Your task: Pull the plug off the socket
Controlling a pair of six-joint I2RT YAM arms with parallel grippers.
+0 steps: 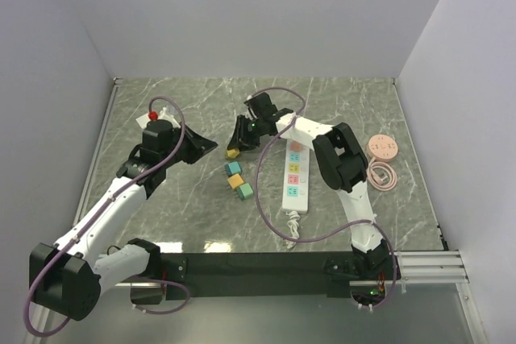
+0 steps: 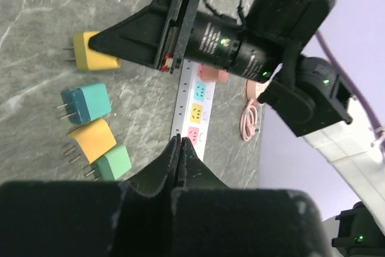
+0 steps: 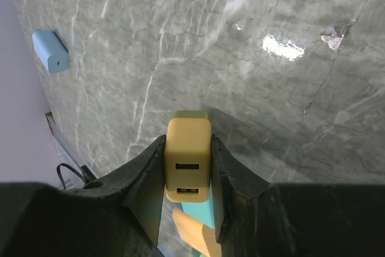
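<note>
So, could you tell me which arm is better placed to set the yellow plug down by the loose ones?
Right, I think. The right gripper is shut on the yellow plug, clear of the socket, near the teal plug. The left gripper is shut, empty, farther off.

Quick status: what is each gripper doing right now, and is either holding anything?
Left gripper: shut, nothing between its fingers.
Right gripper: shut on the yellow plug.
</note>
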